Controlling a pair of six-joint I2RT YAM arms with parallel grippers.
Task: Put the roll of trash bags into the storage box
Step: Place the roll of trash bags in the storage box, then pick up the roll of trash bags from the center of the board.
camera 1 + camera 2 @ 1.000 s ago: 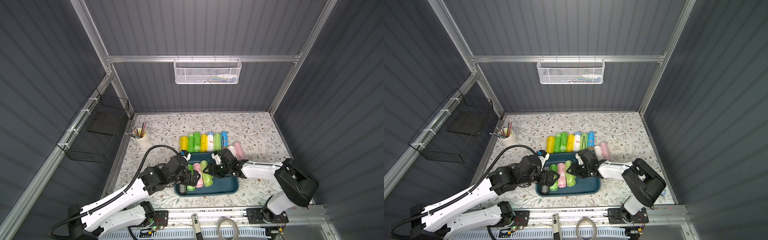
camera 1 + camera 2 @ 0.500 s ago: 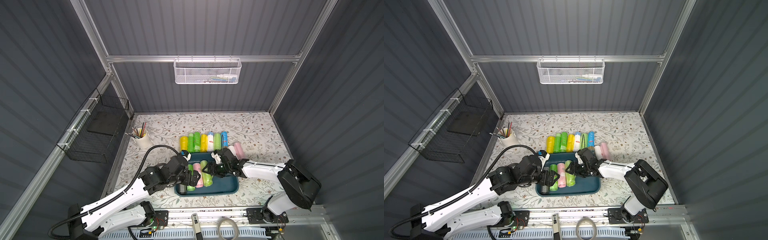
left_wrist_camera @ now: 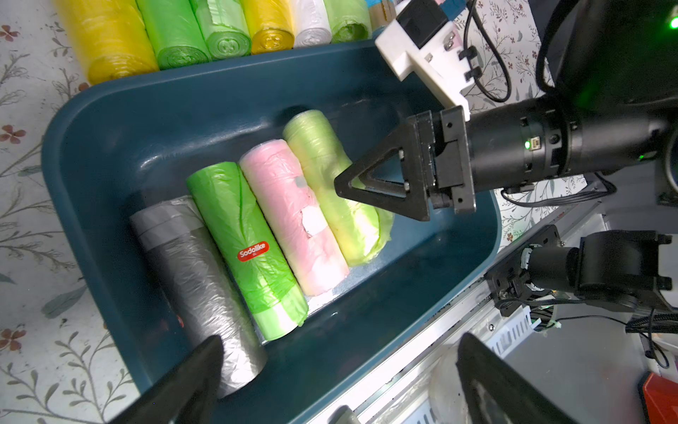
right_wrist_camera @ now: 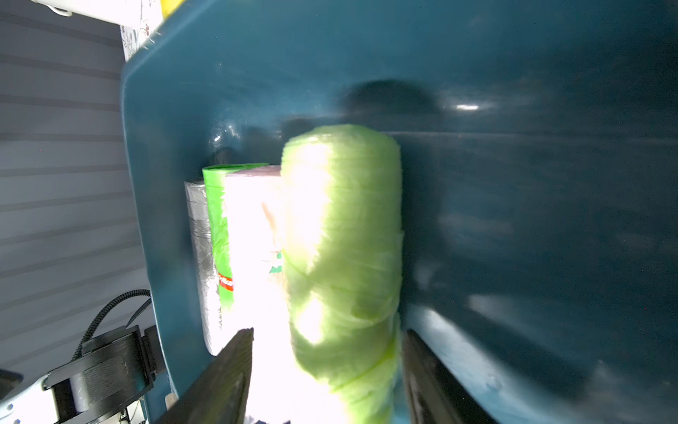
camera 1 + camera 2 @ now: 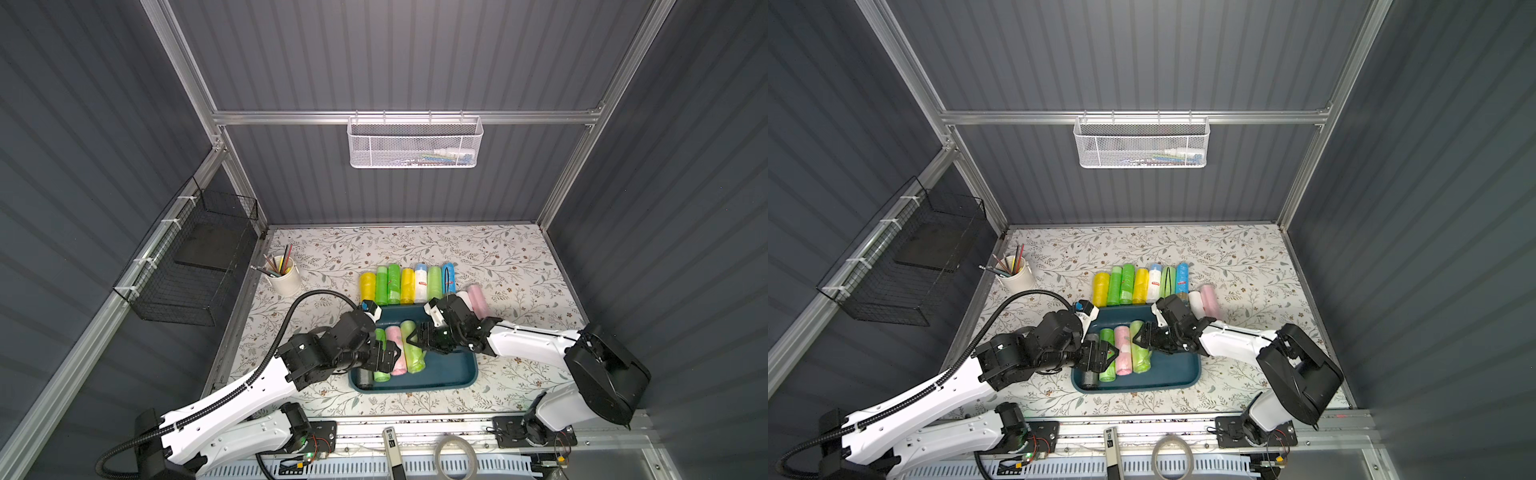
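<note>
The step in hand looked like the release of the pale green roll, which lay flat on the floor of the storage box. It touched the pink roll and lined up with the bright green roll and the grey roll beyond it. To finish well, the right hand would need to open a little more and rise straight up. One finger stood between the pale green and pink rolls, so any sideways drag could roll either out of line or snag the loose film. The right hand was partly open and straddled the roll near one end. In the right wrist view a gap showed on the pink roll's side, while the other finger sat just beside or against the wrap, and it did not seem to grip. The left hand was spread wide and held nothing, hovering over the near end of the box above the grey roll, close enough that the right arm's exit should keep clear of it. More rolls lay in a row on the bench just beyond the box.
</note>
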